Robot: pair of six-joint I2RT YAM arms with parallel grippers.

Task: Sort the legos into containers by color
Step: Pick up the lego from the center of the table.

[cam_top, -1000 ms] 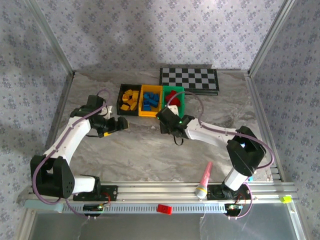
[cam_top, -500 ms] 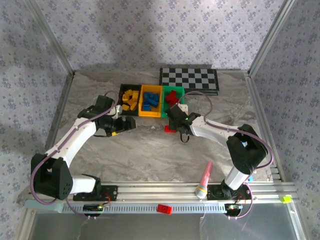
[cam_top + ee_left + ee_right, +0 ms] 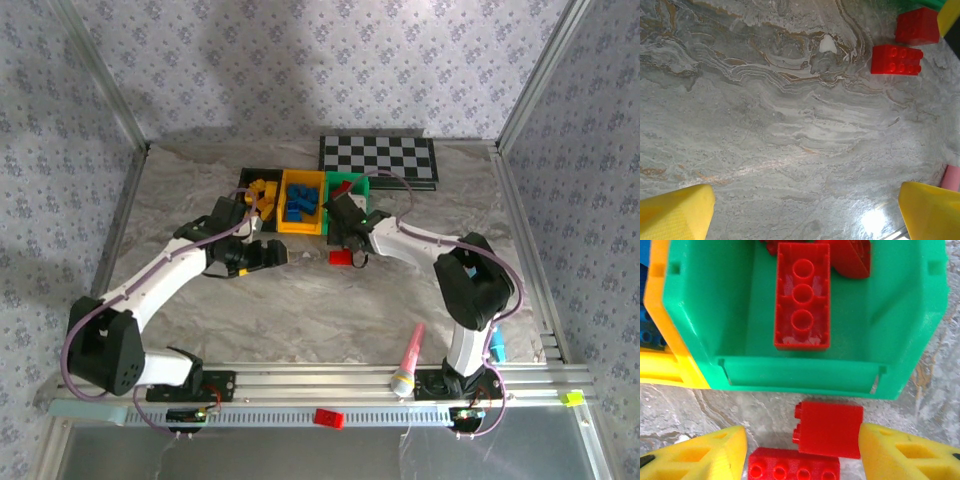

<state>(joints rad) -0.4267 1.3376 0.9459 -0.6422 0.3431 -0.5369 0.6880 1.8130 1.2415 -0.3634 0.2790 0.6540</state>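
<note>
**Table layout: bins, loose bricks, board, pen**

Three bins stand side by side at the rear centre of the table (image 3: 300,310): left bin (image 3: 242,178), middle bin (image 3: 300,229), right bin (image 3: 800,377). Each holds bricks. Rear loose brick (image 3: 827,429) lies just before the right bin's front wall, and front loose brick (image 3: 794,467) lies just before that. Checkerboard (image 3: 378,160) lies behind the row, to its right. Marker pen (image 3: 408,360) lies near the front rail, right of centre.
</note>
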